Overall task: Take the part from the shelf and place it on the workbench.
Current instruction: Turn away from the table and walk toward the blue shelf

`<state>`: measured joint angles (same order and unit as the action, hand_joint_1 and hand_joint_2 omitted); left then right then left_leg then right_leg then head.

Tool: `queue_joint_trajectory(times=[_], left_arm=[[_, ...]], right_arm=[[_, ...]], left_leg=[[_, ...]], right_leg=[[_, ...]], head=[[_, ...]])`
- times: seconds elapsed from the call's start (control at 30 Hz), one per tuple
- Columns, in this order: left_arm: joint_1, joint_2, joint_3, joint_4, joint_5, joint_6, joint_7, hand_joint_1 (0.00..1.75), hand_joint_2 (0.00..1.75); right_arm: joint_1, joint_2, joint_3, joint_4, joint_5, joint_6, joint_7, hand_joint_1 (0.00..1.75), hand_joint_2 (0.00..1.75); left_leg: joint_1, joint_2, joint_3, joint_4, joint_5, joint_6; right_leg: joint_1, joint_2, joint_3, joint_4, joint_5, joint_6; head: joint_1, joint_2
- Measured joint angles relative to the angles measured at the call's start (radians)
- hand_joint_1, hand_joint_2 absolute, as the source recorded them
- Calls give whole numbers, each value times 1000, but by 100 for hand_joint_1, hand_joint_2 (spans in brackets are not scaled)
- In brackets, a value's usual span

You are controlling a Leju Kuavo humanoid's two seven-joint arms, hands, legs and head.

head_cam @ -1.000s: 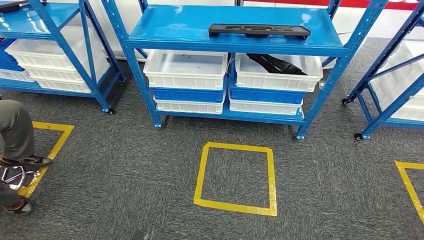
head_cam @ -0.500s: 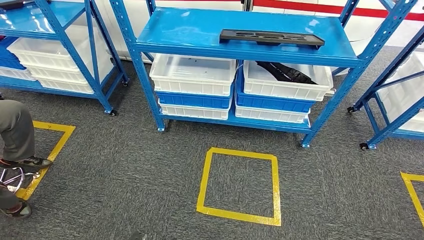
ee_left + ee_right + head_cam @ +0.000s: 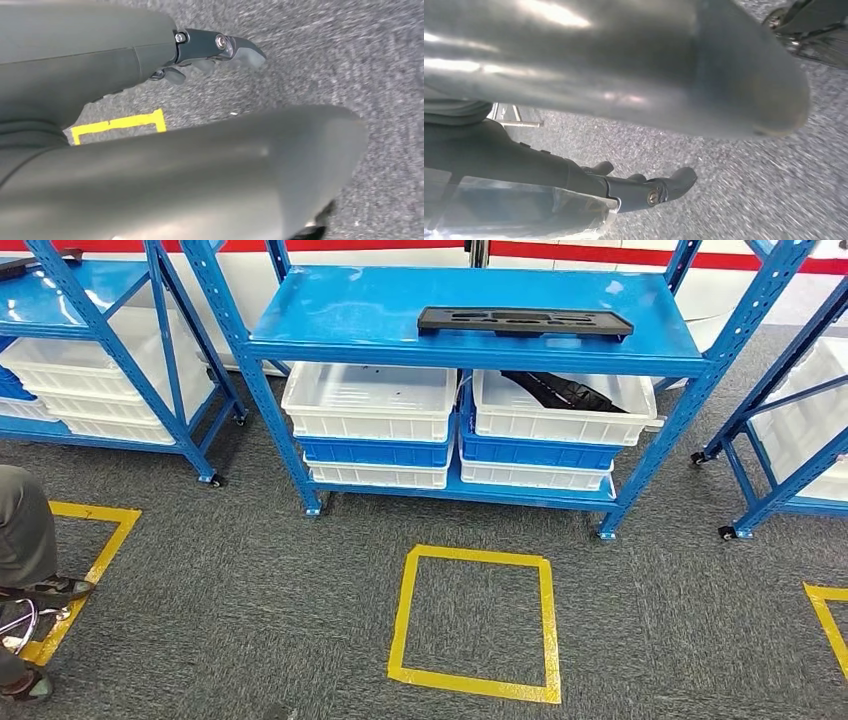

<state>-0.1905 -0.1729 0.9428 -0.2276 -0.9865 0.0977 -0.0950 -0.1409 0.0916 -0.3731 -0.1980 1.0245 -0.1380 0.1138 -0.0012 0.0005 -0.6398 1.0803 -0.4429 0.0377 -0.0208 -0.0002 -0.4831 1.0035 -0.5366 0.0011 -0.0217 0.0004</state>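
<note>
Where the top board of the middle blue shelf is seen in the head view, the part is found lying flat on it, towards the right and near the front edge. It is a long, flat, black piece with several cut-out recesses along its upper face; no label or writing can be made out on it. Below it, white and blue bins are stacked, and another dark piece is seen in the right-hand white bin. A yellow tape square is marked on the grey carpet before the shelf. The left hand and the right hand are shown over carpet with nothing held, fingers loosely extended and apart.
</note>
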Motion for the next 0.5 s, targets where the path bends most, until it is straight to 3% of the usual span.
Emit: queue_joint_trajectory(times=[0.03,0.1,0.17,0.2,0.27,0.3,0.37,0.43,0.47,0.5], left_arm=[[-2,2,-1,0,0,0,0,0,0],[-3,4,-3,-1,-1,0,-1,0,0],[-2,4,-6,-1,-3,-1,0,0,0],[-2,3,-8,-1,-4,-1,1,0,0],[-5,3,-10,-1,-5,-2,2,0,0],[-6,3,-10,-1,-5,-3,2,0,0],[-5,2,-11,0,-5,-4,2,0,0],[-2,2,-11,0,-5,-4,3,0,0],[-1,1,-11,0,-5,-5,3,0,0],[0,1,-11,0,-5,-5,3,0,0]], right_arm=[[-1,2,-1,0,0,0,0,0,0],[-2,5,-2,0,0,-2,-1,0,0],[-2,7,-4,0,-2,-3,-3,0,0],[-3,7,-5,0,-3,-3,-4,0,0],[-6,6,-7,-1,-5,-3,-6,0,0],[-7,6,-8,0,-5,-3,-7,0,0],[0,4,-11,0,-6,-3,-7,0,0],[9,1,-15,0,-6,-3,-7,0,0],[12,-1,-17,0,-6,-3,-7,0,0],[13,-1,-18,0,-6,-3,-7,0,0]], left_leg=[[-7,0,16,-37,7,11],[-18,-3,30,-67,-9,27],[-17,-6,58,-95,2,42],[-16,-6,74,-102,6,49],[-14,-6,92,-107,6,57],[-15,-7,95,-107,2,59],[-15,-11,104,-106,-9,56],[-15,-18,118,-105,-22,50],[-14,-20,124,-104,-31,44],[-15,-20,132,-100,-41,37]], right_leg=[[0,0,3,-5,-6,5],[3,-2,22,-7,-1,23],[8,-4,37,5,2,36],[9,-3,30,25,-7,37],[7,-2,-17,112,-46,34],[6,-1,-57,168,-69,34],[2,-1,-123,227,-94,46],[-4,-1,-136,183,-70,71],[-8,-2,-122,125,-23,86],[-10,-5,-111,74,14,91]], head=[[0,0],[-1,0],[-1,0],[-1,0],[3,0],[4,0],[6,0],[6,0],[6,0],[7,0]])
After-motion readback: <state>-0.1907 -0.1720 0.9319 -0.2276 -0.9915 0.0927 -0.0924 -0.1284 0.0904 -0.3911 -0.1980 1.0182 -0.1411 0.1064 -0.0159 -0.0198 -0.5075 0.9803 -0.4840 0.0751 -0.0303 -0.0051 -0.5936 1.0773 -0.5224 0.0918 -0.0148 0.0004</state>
